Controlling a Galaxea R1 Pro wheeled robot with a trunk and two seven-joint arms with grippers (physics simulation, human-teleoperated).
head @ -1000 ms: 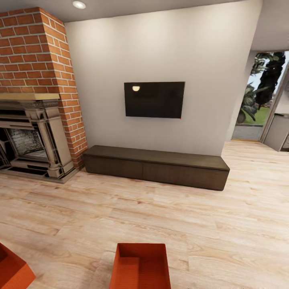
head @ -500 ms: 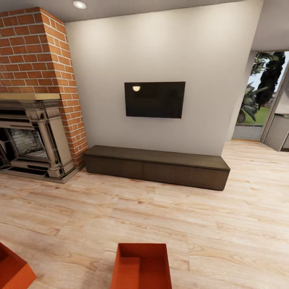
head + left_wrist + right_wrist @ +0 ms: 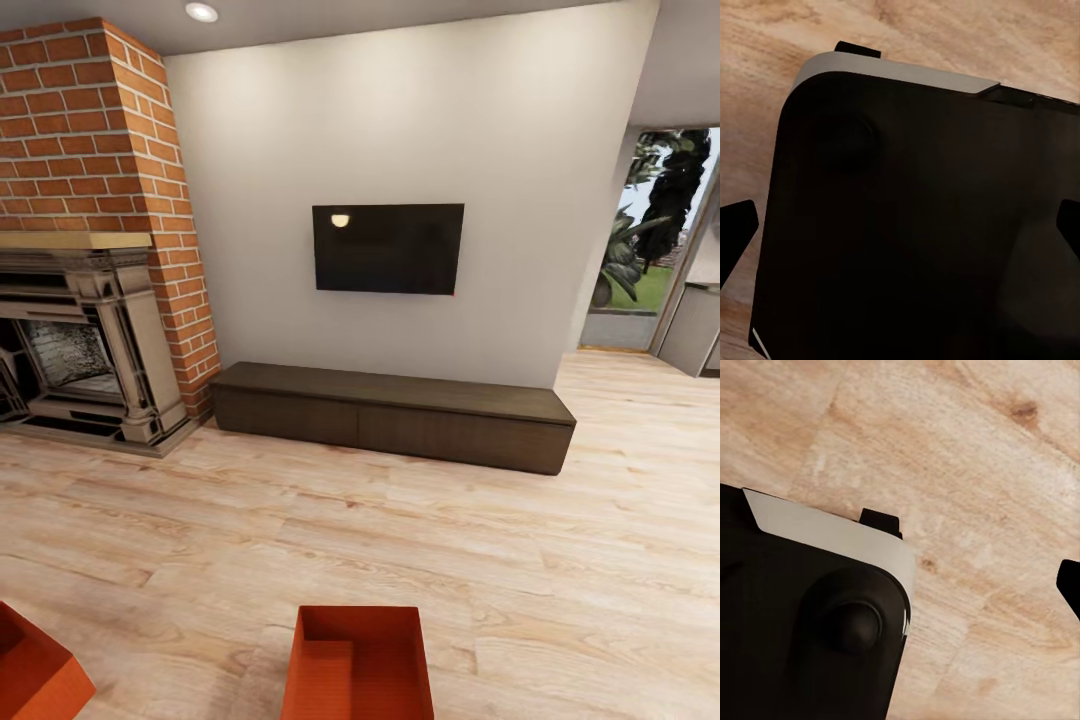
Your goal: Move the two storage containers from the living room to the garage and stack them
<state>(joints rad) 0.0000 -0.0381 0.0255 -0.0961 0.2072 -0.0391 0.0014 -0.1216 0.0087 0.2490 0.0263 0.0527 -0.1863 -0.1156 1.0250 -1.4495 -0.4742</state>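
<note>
I am in the living room, on its light wood-plank floor (image 3: 400,540). One orange-red storage container (image 3: 358,665) sits open-top at the bottom middle of the head view, partly cut off by the frame edge. The corner of the second storage container (image 3: 35,675) shows at the bottom left. My left gripper (image 3: 900,229) hangs over my own black base (image 3: 907,187), its dark fingertips (image 3: 735,236) far apart and nothing between them. One fingertip (image 3: 1069,581) of my right gripper (image 3: 900,585) sits out at the frame edge above the floor, holding nothing.
A red brick fireplace (image 3: 80,330) stands at the left. A long dark low cabinet (image 3: 395,415) runs along the wall under the TV (image 3: 388,248). Glass doors (image 3: 650,240) open at the far right. Bare planks stretch between the containers and the cabinet.
The whole head view has shifted a few pixels to the right, so the camera has turned slightly. The containers have not moved on the floor.
</note>
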